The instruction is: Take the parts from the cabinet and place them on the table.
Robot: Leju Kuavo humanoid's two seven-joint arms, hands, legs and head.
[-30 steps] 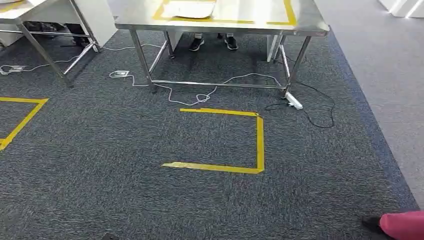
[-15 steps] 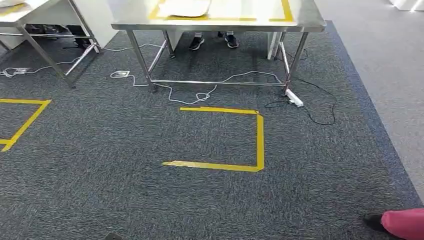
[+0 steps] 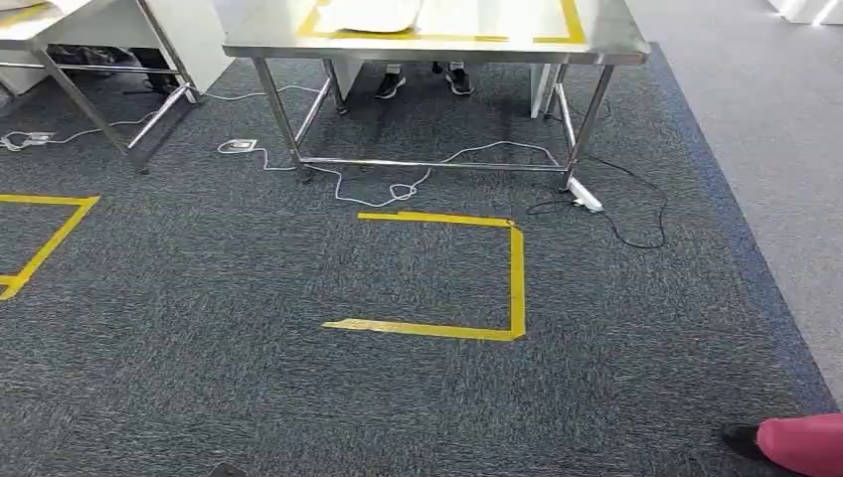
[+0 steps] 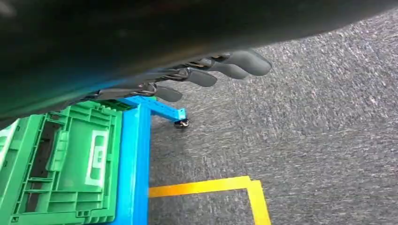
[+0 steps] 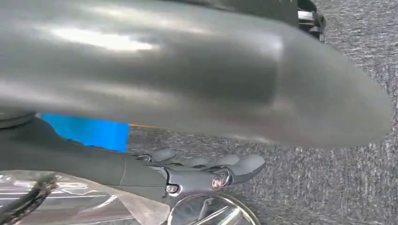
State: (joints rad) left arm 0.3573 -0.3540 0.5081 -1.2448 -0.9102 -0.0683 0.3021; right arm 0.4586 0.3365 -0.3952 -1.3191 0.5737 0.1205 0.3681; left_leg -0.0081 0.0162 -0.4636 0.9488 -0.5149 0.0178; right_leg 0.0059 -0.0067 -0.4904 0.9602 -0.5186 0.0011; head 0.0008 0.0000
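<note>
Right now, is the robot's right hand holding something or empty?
Empty. In the right wrist view, the right hand has its fingers extended with nothing in them; clear plastic and a round shiny part lie beyond the hand. What the part is, cannot tell.

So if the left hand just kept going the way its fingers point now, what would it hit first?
Probably nothing but the grey carpet: the left hand points past the blue frame and green crate toward open floor, though depth is hard to judge.
</note>
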